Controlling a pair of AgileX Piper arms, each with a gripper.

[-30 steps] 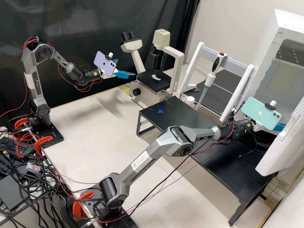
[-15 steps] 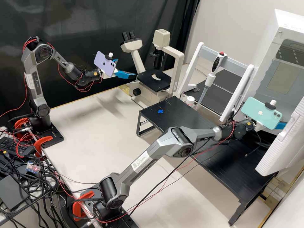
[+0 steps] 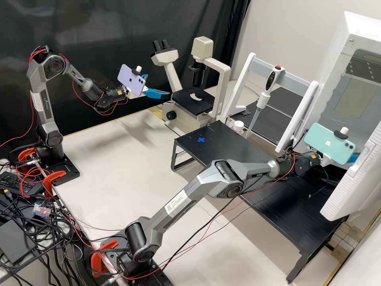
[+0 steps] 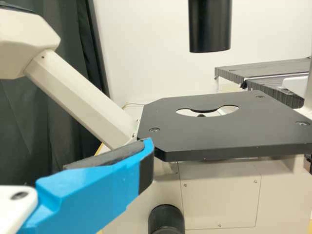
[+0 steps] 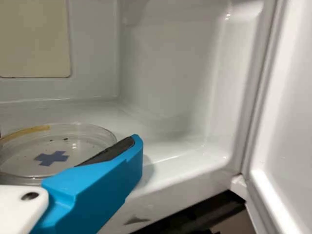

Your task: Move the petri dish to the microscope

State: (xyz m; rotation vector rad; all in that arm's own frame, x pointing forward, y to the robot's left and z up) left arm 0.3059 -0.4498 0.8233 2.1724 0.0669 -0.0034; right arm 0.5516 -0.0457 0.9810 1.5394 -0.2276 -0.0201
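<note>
High view: left gripper (image 3: 158, 84) at eleven o'clock, released, near microscope (image 3: 184, 102); right gripper (image 3: 353, 158) at three o'clock, released; petri dish (image 5: 78, 139) beside its finger (image 5: 109, 178), on white chamber's (image 3: 342, 43) floor, blue cross (image 5: 51, 158) showing through

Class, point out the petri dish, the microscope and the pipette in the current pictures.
Petri dish (image 5: 78, 148): right wrist view, on its clear round base.
Microscope (image 4: 219, 136): left wrist view, on its black stage plate.
Pipette (image 3: 263, 100): high view, on its white lower body.
</note>
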